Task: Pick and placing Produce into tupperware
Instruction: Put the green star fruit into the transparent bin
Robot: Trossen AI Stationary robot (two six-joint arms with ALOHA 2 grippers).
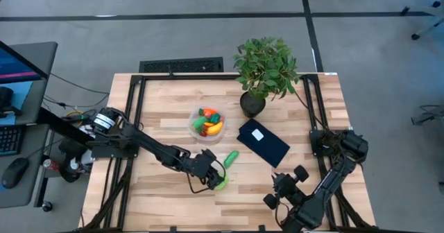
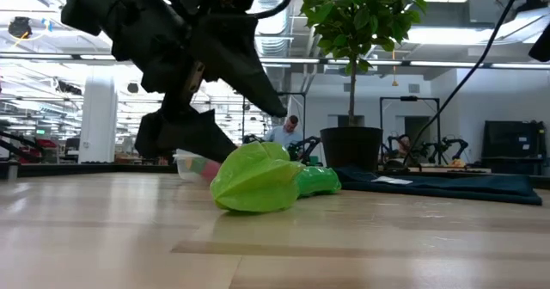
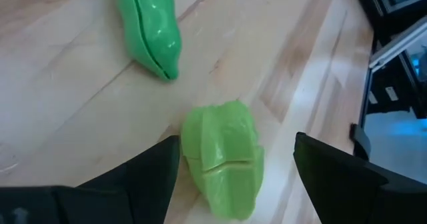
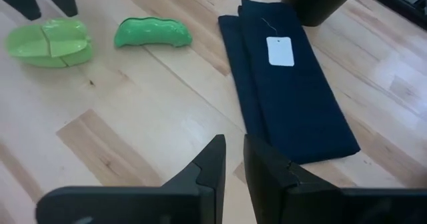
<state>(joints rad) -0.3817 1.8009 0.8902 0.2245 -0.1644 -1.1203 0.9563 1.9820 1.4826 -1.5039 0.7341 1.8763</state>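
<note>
A light green toy star fruit lies on its side on the wooden table, also in the high view (image 1: 220,182) and the low view (image 2: 253,181). My left gripper (image 3: 237,177) is open and low over it, one finger on each side. A green pea pod (image 3: 150,24) lies on the table just beyond the star fruit, also in the high view (image 1: 231,158). The clear round tupperware (image 1: 208,122) stands farther back with several pieces of produce inside. My right gripper (image 4: 235,164) is shut and empty at the table's near right (image 1: 281,188). My left gripper's fingers come down from above on either side of the star fruit, which lies on the table. One finger (image 3: 157,174) is close against the star fruit's side (image 3: 187,147). I cannot tell whether it touches.
A folded dark blue cloth (image 1: 263,141) with a white label lies right of the pea pod. A potted plant (image 1: 263,66) stands at the far middle, its pot (image 1: 252,105) beside the tupperware. Bare wood lies along the near edge.
</note>
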